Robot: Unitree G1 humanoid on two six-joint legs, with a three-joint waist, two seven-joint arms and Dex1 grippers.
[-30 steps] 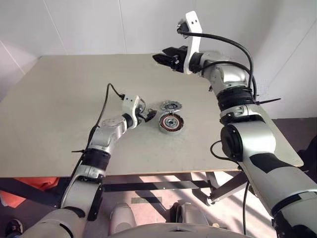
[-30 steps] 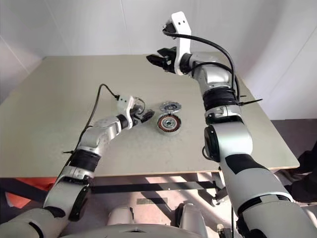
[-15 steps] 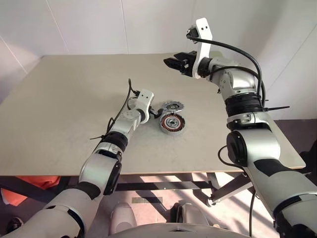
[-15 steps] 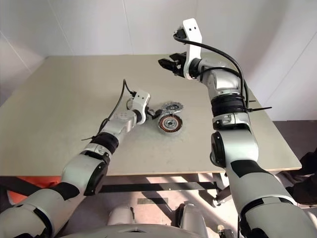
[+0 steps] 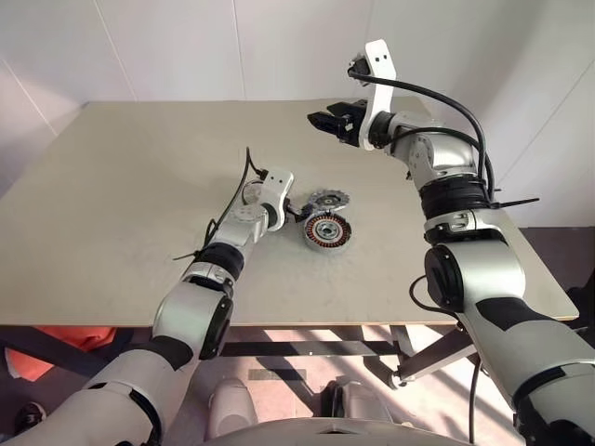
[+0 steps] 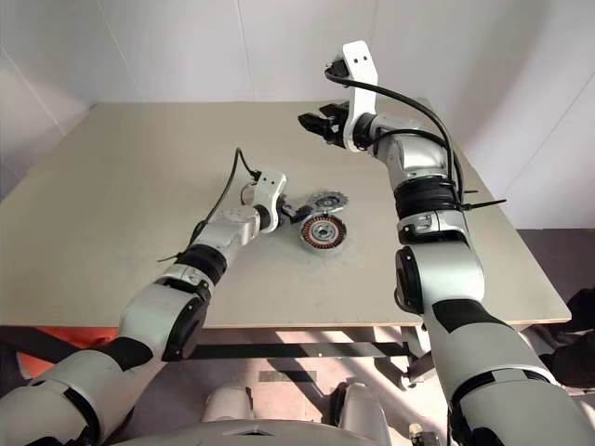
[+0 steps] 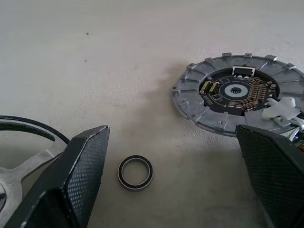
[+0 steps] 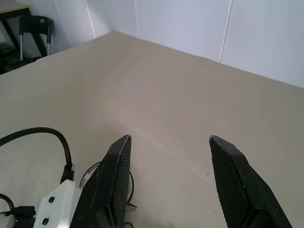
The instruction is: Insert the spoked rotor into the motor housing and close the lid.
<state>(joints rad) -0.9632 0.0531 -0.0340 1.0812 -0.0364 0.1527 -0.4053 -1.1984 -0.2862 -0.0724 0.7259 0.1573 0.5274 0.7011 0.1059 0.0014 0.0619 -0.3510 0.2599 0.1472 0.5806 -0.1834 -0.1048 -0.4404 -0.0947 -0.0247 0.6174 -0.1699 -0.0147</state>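
- The wide beige flat-topped table (image 5: 121, 204) carries everything; I can read no writing or label on any part.
- My right gripper (image 5: 319, 119) hangs high over the far side of the table, its two black fingers (image 8: 111, 185) spread apart with nothing between them, well apart from the parts below.
- My left gripper (image 5: 299, 213) sits low on the table, just beside the parts, its black textured fingers (image 7: 78, 175) spread wide and holding nothing.
- The short round silver motor housing (image 5: 324, 230), with its ring of reddish-copper windings around a dark centre, stands upright on the table just to the right of my left gripper.
- The flat dull-grey metal lid (image 7: 240, 95) with a notched rim lies flat just behind the housing, close to it; its upturned face shows a dark round circuit board with small copper-coloured parts.
- A shiny silver spoked rotor (image 7: 19, 168) shows partly at the edge of the left wrist view, outside one finger.
- A small black ring with a silver inner edge (image 7: 135, 173) lies flat on the table between my left fingers, touching neither.
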